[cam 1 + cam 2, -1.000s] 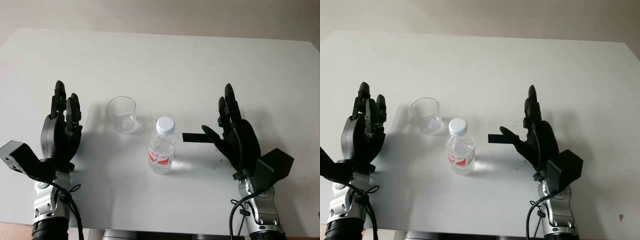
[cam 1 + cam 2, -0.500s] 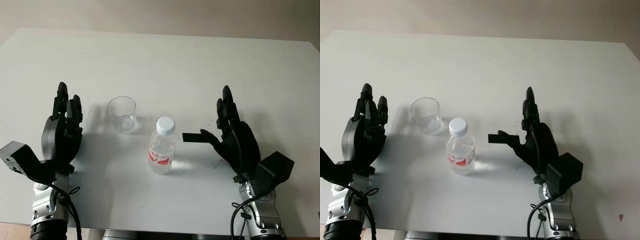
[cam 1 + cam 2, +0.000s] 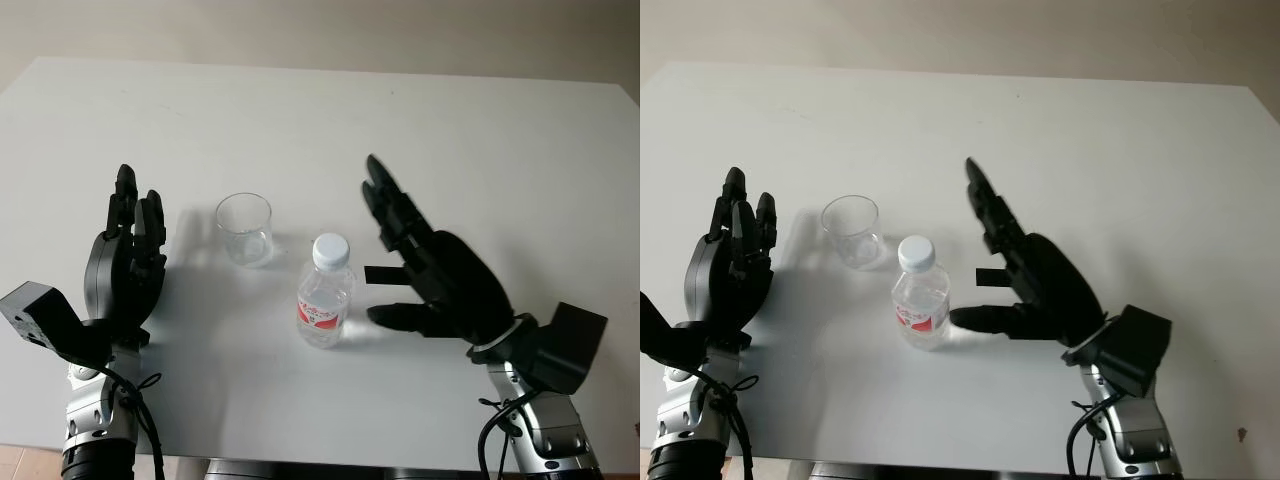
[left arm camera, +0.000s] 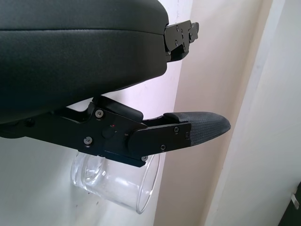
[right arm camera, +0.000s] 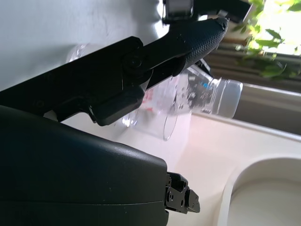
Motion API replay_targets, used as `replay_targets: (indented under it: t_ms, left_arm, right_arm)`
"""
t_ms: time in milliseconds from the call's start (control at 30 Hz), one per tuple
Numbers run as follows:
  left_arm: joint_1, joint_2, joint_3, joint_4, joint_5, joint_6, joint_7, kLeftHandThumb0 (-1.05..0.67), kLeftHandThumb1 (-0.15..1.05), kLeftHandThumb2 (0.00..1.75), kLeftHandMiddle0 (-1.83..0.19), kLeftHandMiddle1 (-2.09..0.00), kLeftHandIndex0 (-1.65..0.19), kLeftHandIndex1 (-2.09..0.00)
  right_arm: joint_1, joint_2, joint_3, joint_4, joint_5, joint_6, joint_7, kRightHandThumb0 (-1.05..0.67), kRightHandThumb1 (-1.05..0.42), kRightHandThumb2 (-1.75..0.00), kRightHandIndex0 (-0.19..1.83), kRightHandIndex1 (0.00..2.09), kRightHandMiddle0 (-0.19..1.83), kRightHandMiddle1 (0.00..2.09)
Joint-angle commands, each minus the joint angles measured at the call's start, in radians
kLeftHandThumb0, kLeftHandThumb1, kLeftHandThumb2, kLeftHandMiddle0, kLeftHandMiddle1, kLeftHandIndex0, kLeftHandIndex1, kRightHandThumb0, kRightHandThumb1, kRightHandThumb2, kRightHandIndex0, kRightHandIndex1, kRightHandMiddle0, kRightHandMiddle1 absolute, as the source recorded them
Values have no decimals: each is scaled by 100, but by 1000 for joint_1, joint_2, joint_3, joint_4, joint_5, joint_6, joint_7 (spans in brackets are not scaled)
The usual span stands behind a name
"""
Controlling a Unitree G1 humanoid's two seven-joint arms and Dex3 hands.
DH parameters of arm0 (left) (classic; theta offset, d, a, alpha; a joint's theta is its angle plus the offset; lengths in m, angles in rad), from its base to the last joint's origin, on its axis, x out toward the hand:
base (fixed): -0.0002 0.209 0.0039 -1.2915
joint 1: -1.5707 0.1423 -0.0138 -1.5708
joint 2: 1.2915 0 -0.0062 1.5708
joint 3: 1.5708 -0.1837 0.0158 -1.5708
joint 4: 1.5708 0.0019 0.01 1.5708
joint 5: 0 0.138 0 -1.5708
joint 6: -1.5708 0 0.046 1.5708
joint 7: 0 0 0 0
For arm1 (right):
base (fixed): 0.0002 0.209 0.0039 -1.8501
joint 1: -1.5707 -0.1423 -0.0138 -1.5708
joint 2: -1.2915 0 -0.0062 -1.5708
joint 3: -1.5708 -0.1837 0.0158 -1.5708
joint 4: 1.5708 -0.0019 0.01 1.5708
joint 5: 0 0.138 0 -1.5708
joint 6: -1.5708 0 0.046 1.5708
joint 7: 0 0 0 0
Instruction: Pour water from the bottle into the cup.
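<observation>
Right hand (image 3: 440, 285) is hovering over the white desk (image 3: 330, 110) just right of the bottle (image 3: 324, 292), palm facing it, arm coming in from bottom right and leaning inward. Its fingers (image 3: 392, 210) are extended & spread, pointing up and away past the bottle's cap, w/ the thumb sticking out low toward the bottle's base; not touching it, holding nothing. Bottle is standing upright near desk centre, white cap on, red label on its side. Clear cup (image 3: 244, 228) is sitting upright just behind & left of the bottle, apart from it. Left hand (image 3: 125, 265) is standing upright at the left, near the cup, open, fingers pointing up, holding nothing.
</observation>
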Motion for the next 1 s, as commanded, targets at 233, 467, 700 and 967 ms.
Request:
replay_targets:
  t_ms: [233, 467, 700, 967]
  left_arm:
    - [9, 0, 2, -16, -11, 4, -7, -73, 105, 51, 18, -5, 19, -4]
    - [17, -2, -3, -26, -4, 7, 2, -73, 105, 52, 18, -5, 19, -3]
    - [13, -3, -3, -18, 0, -1, 2, -72, 105, 52, 17, -6, 18, -3]
    - [11, -4, -4, -11, 1, -7, -1, -72, 105, 53, 19, -5, 19, -2]
  right_arm:
    - [-2, 41, 57, 72, -24, -10, 0, -93, -89, -5, -19, 0, -19, 0]
    - [-33, 138, 100, 267, -91, -68, -70, -97, -93, -6, -19, 0, -19, 0]
    - [-49, 163, 122, 299, -95, -91, -54, -98, -93, -5, -19, 0, -19, 0]
    - [-44, 160, 123, 267, -78, -72, -30, -98, -91, -5, -19, 0, -19, 0]
